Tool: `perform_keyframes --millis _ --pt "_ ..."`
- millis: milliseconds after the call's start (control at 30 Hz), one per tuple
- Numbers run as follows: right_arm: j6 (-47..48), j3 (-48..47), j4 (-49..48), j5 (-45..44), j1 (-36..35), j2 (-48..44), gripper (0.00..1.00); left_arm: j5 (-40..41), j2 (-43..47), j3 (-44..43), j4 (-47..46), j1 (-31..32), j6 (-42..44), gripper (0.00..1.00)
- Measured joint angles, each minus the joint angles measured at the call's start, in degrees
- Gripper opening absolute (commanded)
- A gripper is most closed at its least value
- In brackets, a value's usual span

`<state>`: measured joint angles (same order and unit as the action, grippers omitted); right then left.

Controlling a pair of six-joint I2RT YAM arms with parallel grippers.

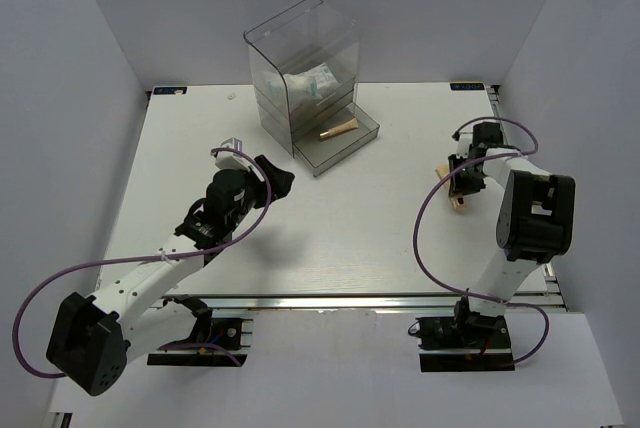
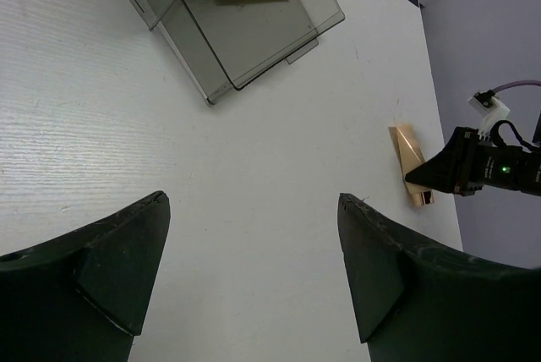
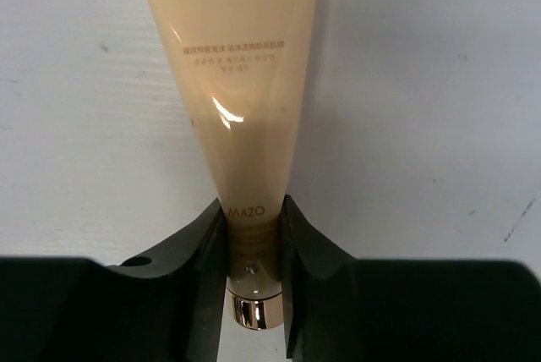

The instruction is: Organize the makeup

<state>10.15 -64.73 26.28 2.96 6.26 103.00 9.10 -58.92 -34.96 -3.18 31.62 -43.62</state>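
Beige tube (image 3: 232,108) is clamped by right jaws; left jaws stand wide apart.

Top view: upper levels of the drawer box (image 1: 300,58) hold a pale bundle (image 1: 312,83) behind the clear wall, too blurred to tell what or how many. Well right of the box, the beige tube (image 1: 457,204) is just a sliver; the right gripper (image 1: 458,186) and its wrist cover the rest, jaws hidden there.

Left wrist view: box cut off by the top edge, only its open drawer (image 2: 245,36) and a corner of its clear body show. Left gripper (image 2: 254,244) has both fingers clipped by the bottom edge.

Right wrist view: tube's crimped end runs past the top edge, small print unreadable — cap half buried between the fingers (image 3: 199,244).
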Motion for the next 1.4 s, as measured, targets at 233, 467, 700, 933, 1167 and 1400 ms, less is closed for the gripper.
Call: perform_keyframes --millis 233,467,700,933,1167,1400 --pt "8.6 -2.0 -2.5 6.0 -12.2 -0.8 0.2 0.5 0.0 0.0 0.3 -0.4 0.2 0.89" --pt "22.1 -18.9 -6.7 8.8 -26.1 2.2 0.24 1.4 0.9 0.0 2.2 -0.5 0.3 0.89" --pt "46.1 -31.7 -9.7 9.6 -32.3 10.9 0.28 3.1 5.6 0.3 3.7 -0.8 -0.2 0.89" --pt "61.1 -32.0 -11.3 8.7 -35.5 17.2 0.46 4.7 8.5 1.0 5.8 -0.8 -0.6 0.9" --pt "65.5 -32.0 -14.6 7.4 -35.7 18.9 0.72 5.3 9.0 1.9 6.6 -0.8 -1.0 0.89" --pt "61.1 -32.3 -18.1 7.4 -35.5 18.7 0.07 5.3 8.8 1.9 6.6 -0.8 -1.0 0.82"
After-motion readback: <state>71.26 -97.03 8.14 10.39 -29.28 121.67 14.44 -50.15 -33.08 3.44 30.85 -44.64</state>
